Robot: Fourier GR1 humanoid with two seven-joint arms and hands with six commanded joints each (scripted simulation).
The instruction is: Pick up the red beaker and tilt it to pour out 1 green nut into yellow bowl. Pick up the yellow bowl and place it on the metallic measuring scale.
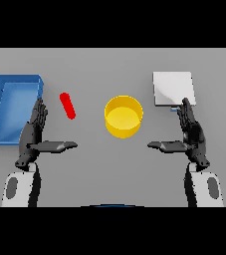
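Both hands, left hand point(33, 133) and right hand point(191, 133), rest wide and empty, so no step has begun; the red beaker point(67, 105) stands near the left, which must reach it, beside the yellow bowl point(123, 116) and scale point(172, 88).

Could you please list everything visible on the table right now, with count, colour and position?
red beaker: one, red, standing upright on the table left of centre, between tray and bowl.
yellow bowl: one, yellow, upright at centre; nothing visible inside.
metallic measuring scale: one, silver-grey, flat, far right.
blue tray: one, blue, far left.
table: one, grey.
left robot hand: one, dark, open, beside the tray, holding nothing.
right robot hand: one, dark, open, just below the scale, holding nothing.
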